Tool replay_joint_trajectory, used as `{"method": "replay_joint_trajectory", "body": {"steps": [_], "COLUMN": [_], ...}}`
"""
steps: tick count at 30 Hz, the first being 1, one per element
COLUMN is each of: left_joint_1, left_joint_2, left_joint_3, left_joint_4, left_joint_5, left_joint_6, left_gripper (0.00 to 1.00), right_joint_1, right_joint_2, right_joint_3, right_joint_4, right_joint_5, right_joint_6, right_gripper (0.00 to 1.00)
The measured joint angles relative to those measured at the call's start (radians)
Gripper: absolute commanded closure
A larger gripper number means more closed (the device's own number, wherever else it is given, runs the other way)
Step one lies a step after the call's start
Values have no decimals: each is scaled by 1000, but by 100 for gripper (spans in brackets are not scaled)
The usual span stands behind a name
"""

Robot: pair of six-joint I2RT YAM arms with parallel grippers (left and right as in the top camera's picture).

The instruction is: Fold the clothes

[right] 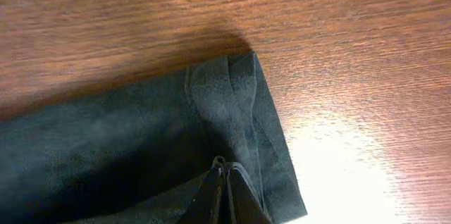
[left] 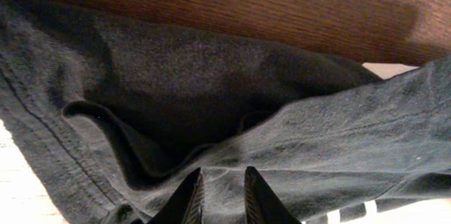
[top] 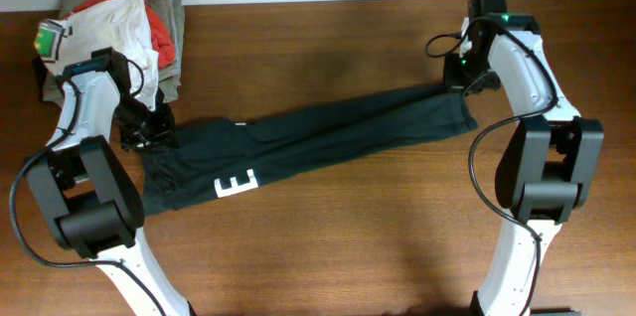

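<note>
The clothes (top: 328, 132) are one black shirt with a white "E" (top: 236, 185), stretched in a long band across the brown table (top: 348, 256). At its left end, my left gripper (top: 149, 135) is part open over bunched fabric. In the left wrist view the narrow-set fingertips (left: 220, 176) have cloth (left: 211, 97) between them. My right gripper (top: 462, 82) holds the shirt's right end. In the right wrist view its fingers (right: 221, 169) are pressed together on a small pinched fold near the hemmed edge (right: 127, 139).
A pile of folded garments (top: 119, 13), white, red and olive-grey, lies at the back left corner, just behind the left arm. A green tag (top: 50, 38) shows on the white one. Bare wood lies in front of and behind the shirt.
</note>
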Motion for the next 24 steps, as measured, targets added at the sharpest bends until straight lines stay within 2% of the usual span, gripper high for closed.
{"method": "replay_joint_trajectory", "body": {"steps": [1, 2, 3, 4, 5, 6, 7, 8, 9, 10, 11, 12, 13, 14, 15, 16, 20, 24], "left_joint_1": [0, 0, 0, 0, 0, 0, 0, 0, 0, 0, -6, -21, -50, -95, -150, -197, -349, -398], "left_joint_2": [0, 0, 0, 0, 0, -2, -6, -10, -23, -40, -52, -54, -54, -54, -54, -54, -54, -53], "left_joint_3": [0, 0, 0, 11, 40, 78, 105, 119, 137, 145, 146, 146, 146, 146, 146, 146, 125, -69], "left_joint_4": [0, 0, -1, -20, -42, -68, -102, -116, -130, -142, -155, -158, -156, -151, -150, -149, -119, 50], "left_joint_5": [0, 3, 9, 23, 34, 43, 45, 47, 50, 64, 103, 133, 151, 165, 179, 186, 200, 202], "left_joint_6": [0, 3, 3, 3, 4, 6, 7, 6, 7, 7, 7, 7, 8, 12, 16, 20, 27, 21], "left_gripper": [75, 75, 70, 64, 63, 59, 59, 59, 60, 60, 60, 60, 60, 70, 90, 97, 98, 98], "right_joint_1": [0, 0, 0, 0, 0, 0, -1, -2, -4, -4, -4, -4, -2, 0, 8, 16, 44, 44], "right_joint_2": [0, 0, 0, 0, 0, 0, 6, 7, 9, 7, 6, 6, 6, 6, 6, 6, 6, 6], "right_joint_3": [-31, -47, -48, -48, -48, -48, -15, 13, 84, 161, 185, 192, 192, 188, 173, 153, 12, -161], "right_joint_4": [8, 5, 6, 6, -8, -28, -87, -118, -166, -201, -215, -244, -243, -242, -218, -199, -109, 89], "right_joint_5": [0, 5, 10, 19, 26, 28, 30, 30, 29, 11, -13, -86, -124, -160, -182, -193, -215, -170], "right_joint_6": [-1, 4, 5, 2, -4, -3, 0, 0, -3, -3, -4, -1, 1, -2, -2, -1, -1, -1], "right_gripper": [81, 68, 58, 55, 15, 1, 1, 2, 21, 53, 72, 84, 91, 93, 93, 92, 90, 92]}}
